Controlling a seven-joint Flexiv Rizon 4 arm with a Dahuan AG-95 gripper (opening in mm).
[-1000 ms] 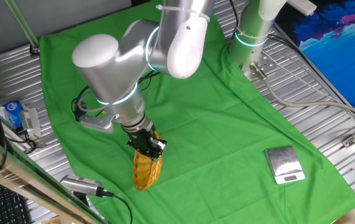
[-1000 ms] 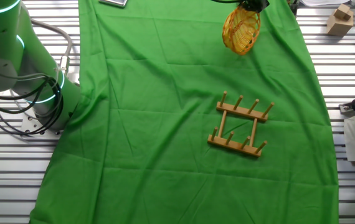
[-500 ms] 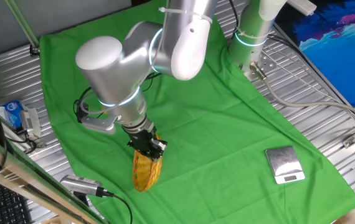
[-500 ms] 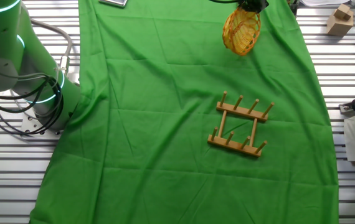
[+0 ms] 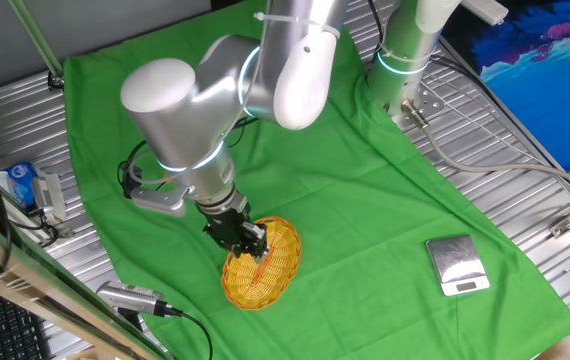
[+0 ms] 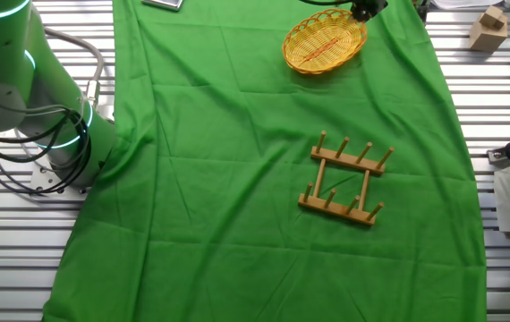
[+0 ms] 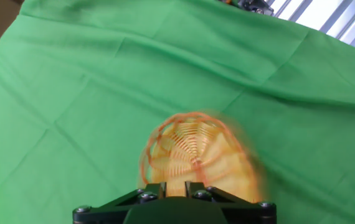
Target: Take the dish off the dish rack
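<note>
The yellow-orange woven dish (image 5: 262, 268) lies flat on the green cloth near its front edge. It also shows in the other fixed view (image 6: 325, 43) and, blurred, in the hand view (image 7: 196, 155). My gripper (image 5: 248, 240) sits above the dish's rim with its jaws slightly apart and nothing clamped between them. It shows at the top edge of the other fixed view (image 6: 362, 9) and at the bottom of the hand view (image 7: 176, 188). The wooden dish rack (image 6: 344, 179) stands empty on the cloth, well apart from the dish. The arm hides it in one fixed view.
A square silver scale (image 5: 456, 264) lies on the cloth to the right. The arm's base (image 6: 40, 107) stands beside the cloth. A blue box (image 5: 20, 183) and a wooden block (image 6: 488, 27) sit on the metal table off the cloth. A silver device with a black cable lies by the front edge.
The dish hung upright from my gripper in the earlier frames. Now it has tipped over and lies flat on the cloth. My gripper has barely moved.
</note>
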